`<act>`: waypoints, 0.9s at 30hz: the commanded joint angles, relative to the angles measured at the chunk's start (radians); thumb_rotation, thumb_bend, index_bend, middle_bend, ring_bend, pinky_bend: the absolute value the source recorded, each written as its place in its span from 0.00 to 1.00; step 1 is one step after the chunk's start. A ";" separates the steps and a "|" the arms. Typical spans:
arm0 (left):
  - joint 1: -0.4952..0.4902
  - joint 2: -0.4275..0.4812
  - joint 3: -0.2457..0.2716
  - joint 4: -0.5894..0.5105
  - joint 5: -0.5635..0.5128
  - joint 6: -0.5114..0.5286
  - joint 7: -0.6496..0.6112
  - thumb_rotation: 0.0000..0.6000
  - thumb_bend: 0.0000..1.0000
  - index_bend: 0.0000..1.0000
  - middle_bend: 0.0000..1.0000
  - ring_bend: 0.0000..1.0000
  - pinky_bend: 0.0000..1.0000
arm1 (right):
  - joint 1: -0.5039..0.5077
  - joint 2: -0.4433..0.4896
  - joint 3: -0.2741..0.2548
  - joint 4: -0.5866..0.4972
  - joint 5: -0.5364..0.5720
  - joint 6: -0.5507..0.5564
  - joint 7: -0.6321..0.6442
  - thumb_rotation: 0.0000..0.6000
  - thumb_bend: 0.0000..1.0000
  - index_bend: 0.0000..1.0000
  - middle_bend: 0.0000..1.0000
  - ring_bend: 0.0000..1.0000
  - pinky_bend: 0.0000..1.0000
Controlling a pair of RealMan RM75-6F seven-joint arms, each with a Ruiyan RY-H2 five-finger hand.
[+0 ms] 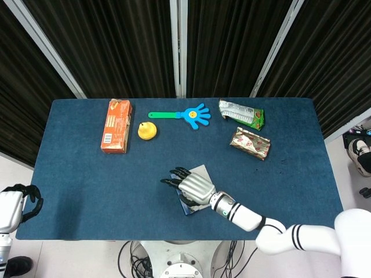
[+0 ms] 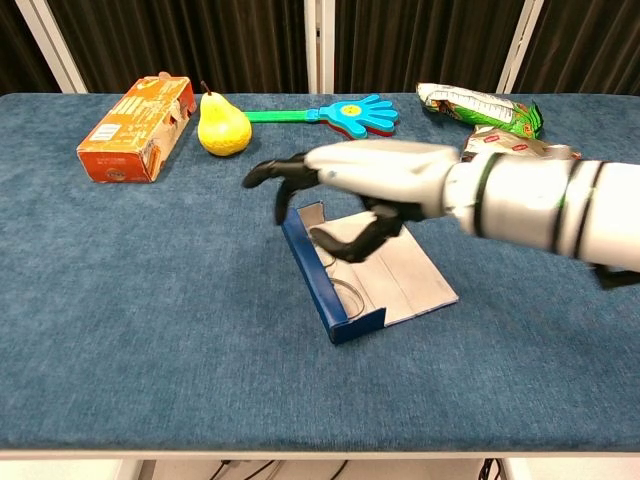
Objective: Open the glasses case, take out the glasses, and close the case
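My right hand (image 2: 375,180) hovers, fingers spread and empty, over the open blue-and-white glasses case (image 2: 365,275); its thin-framed glasses (image 2: 345,290) look fragile, so I'd pinch the bridge.

On my head view I see an orange carton (image 1: 116,125) lying flat at the far left of the blue table (image 1: 81,185), with a yellow pear (image 1: 146,130) just beside it. A green-handled blue hand-shaped clapper (image 1: 181,115) lies near the far edge. To the right sit a green snack bag (image 1: 241,113) and, nearer me, what looks like a red-and-silver snack packet (image 1: 250,142).
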 commanded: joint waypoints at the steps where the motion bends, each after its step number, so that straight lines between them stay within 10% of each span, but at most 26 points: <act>1: 0.000 0.000 0.000 0.000 -0.001 0.000 -0.001 1.00 0.38 0.61 0.63 0.46 0.51 | 0.049 -0.055 0.025 0.061 0.049 -0.060 -0.042 1.00 0.59 0.10 0.26 0.00 0.00; 19: 0.001 -0.001 0.001 0.000 0.002 0.003 0.003 1.00 0.38 0.61 0.63 0.46 0.51 | -0.073 0.139 -0.062 -0.005 0.189 -0.002 -0.109 1.00 0.62 0.10 0.31 0.00 0.00; 27: 0.000 -0.003 0.000 -0.002 0.001 0.002 0.016 1.00 0.38 0.61 0.63 0.46 0.51 | -0.153 0.242 -0.097 -0.078 0.109 0.078 -0.022 1.00 0.42 0.11 0.31 0.00 0.00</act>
